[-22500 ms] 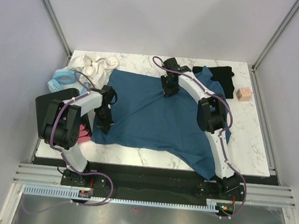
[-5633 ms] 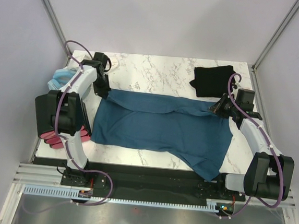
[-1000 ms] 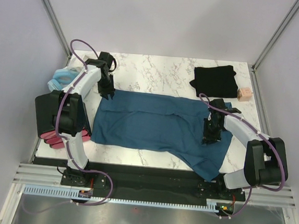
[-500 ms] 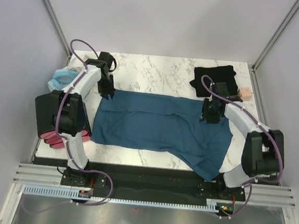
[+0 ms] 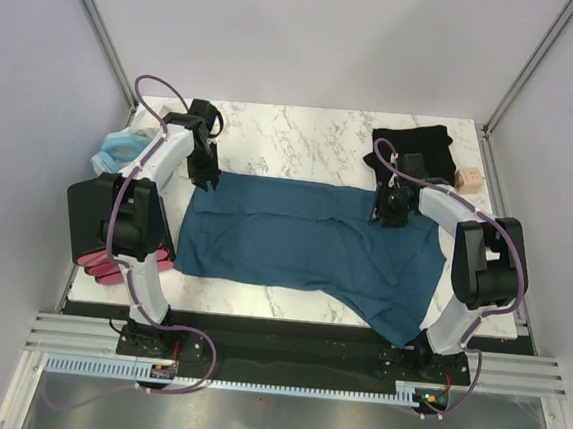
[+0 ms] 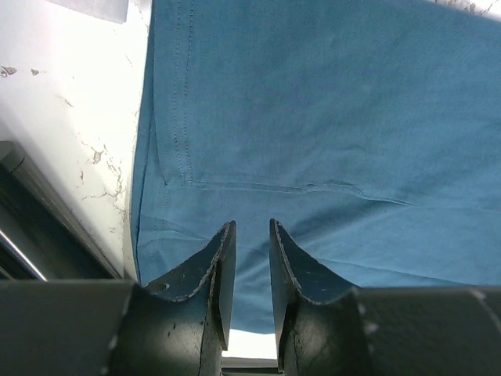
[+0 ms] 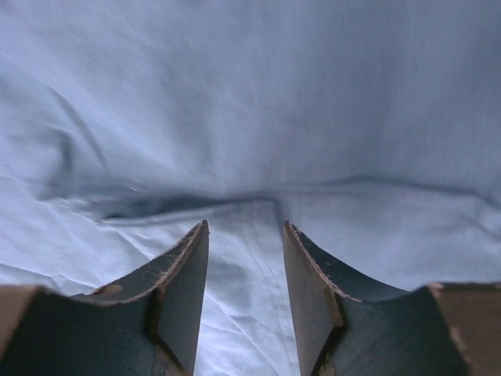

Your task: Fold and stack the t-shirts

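The dark teal-blue t-shirt point(image 5: 304, 241) lies spread across the marble table, its back part folded forward into a straight edge. My left gripper point(image 5: 207, 175) sits at the shirt's back left corner, jaws a narrow gap apart with nothing between them. In the left wrist view it point(image 6: 249, 227) hovers over the teal cloth point(image 6: 313, 117). My right gripper point(image 5: 387, 211) is open over the shirt's back right part. In the right wrist view it point(image 7: 245, 225) is close above a crease and seam in the cloth point(image 7: 250, 94). The black t-shirt point(image 5: 413, 150) lies folded at the back right.
A pale blue ring-shaped item point(image 5: 122, 148) lies at the table's left edge. A small pink block point(image 5: 467, 178) sits beside the black shirt. A pink-red object point(image 5: 111, 264) lies at the front left. Bare marble table point(image 5: 303, 136) shows behind the teal shirt.
My right gripper has moved back and a little left, from the shirt's right middle to its back right edge near the black shirt. The left arm has moved up and back.
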Tool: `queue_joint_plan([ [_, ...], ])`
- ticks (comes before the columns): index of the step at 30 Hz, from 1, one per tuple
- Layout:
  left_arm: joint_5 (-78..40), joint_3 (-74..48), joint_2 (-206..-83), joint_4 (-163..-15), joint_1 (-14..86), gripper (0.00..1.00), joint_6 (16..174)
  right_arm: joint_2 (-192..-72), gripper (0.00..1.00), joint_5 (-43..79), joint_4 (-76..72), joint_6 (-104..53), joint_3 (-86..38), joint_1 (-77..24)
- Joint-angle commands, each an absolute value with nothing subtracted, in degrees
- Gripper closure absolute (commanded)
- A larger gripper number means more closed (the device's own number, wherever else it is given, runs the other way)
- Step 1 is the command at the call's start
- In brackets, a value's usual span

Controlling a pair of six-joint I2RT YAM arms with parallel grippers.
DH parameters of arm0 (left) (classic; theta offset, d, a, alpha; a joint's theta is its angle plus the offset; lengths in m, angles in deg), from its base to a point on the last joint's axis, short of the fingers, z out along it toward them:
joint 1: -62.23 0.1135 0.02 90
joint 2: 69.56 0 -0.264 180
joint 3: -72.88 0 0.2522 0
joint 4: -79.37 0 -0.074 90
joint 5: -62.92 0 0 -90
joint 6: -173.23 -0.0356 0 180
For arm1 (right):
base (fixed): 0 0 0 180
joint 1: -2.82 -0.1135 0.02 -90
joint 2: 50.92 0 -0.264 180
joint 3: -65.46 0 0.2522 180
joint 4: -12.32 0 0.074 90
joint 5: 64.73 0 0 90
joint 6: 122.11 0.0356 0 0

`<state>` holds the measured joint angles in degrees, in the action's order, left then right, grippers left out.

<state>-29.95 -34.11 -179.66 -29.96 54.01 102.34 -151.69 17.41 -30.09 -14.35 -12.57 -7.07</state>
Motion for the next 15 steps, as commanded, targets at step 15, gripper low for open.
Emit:
queue_joint_plan([
  [15,-30.5,-35.1,-179.9,-30.2,53.7,0.69,100.7,-151.3,0.5,16.8,-28.2,-16.6,-15.5,-6.8],
])
